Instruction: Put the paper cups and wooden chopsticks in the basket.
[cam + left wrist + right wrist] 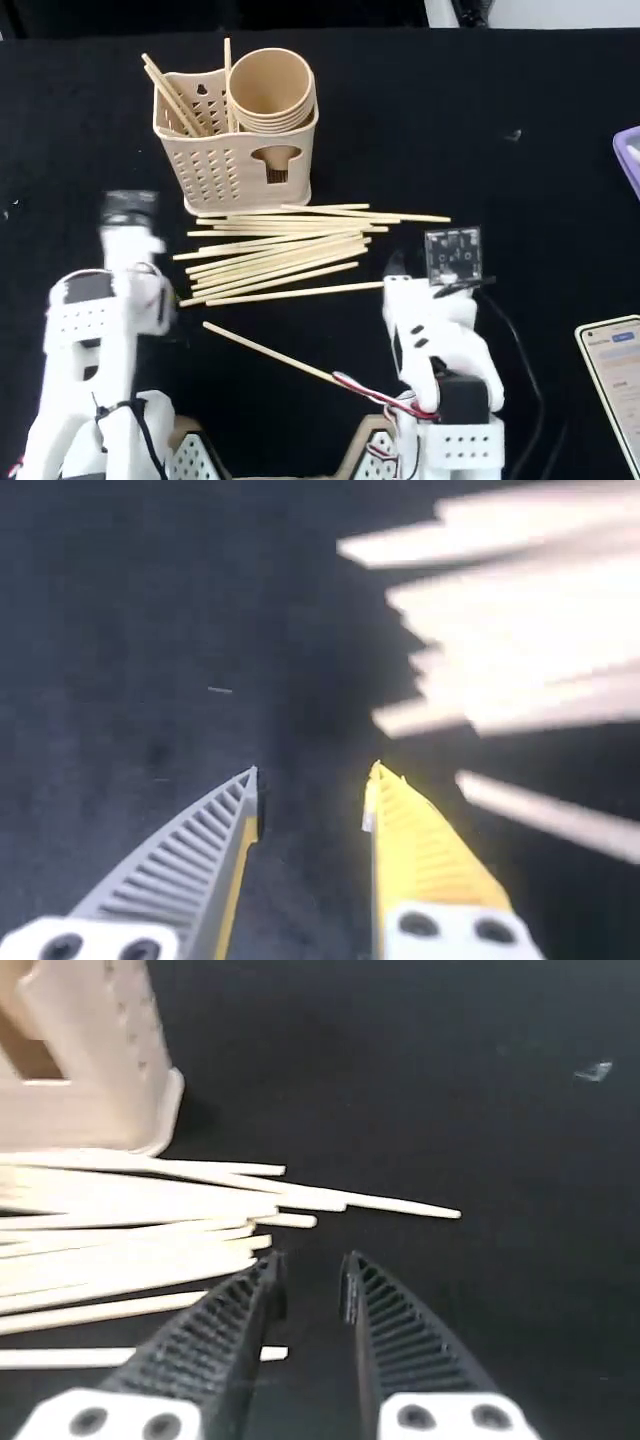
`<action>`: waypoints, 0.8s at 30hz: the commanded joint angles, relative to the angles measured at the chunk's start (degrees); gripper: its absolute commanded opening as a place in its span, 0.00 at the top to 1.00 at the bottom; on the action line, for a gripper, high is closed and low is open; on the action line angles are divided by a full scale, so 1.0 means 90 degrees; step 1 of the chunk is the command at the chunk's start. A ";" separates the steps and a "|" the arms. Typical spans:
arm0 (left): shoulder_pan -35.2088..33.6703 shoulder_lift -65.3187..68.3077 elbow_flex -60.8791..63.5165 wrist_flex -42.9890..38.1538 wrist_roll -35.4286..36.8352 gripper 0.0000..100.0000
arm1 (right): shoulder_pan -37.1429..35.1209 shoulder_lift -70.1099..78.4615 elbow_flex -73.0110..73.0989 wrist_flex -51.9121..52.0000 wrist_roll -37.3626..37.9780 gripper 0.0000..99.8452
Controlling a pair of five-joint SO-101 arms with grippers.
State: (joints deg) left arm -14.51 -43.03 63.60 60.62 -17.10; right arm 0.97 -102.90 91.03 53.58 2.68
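Two ribbed fingers point(190, 860), one grey and one yellow, make up the left gripper point(314, 780). They stand spread apart, with bare black table point(150, 630) between their tips and nothing gripped. The blurred ends of the loose wooden chopsticks point(520, 630) lie just off the yellow finger.

The right gripper point(310, 1265) has two black fingers point(400, 1340) parted by a narrow gap, and nothing is held between them. Their tips sit just short of the nearest sticks of the same pile. Past those sticks stands a corner of the basket point(100, 1080).

The basket is upright on the table. A stack of paper cups point(270, 85) sits in the compartment on the right arm's side. Several standing chopsticks point(175, 95) lean in the compartment on the left arm's side, with their tops above the rim.

The loose pile lies flat, close against the basket's foot on the side facing the arms, and fans out past both of the basket's corners. A single chopstick point(270, 352) lies farther from the basket than the pile. It slants across the table, apart from the rest, and one end reaches the right arm point(440, 340). The left arm point(95, 330) stands opposite the basket's other corner, beyond the pile.

A phone point(612, 385) and a purple object point(630, 155) lie well away from the basket, at the table's edge past the right arm.
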 commanded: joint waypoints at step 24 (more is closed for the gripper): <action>0.3385 0.0821 -0.0737 -0.0117 -0.1856 0.69 | 0.1348 -0.0620 0.0347 -0.0547 -0.0547 0.90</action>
State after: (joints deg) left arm 17.32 -39.08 57.19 63.43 -32.84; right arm 12.40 -103.16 94.55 50.07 -1.71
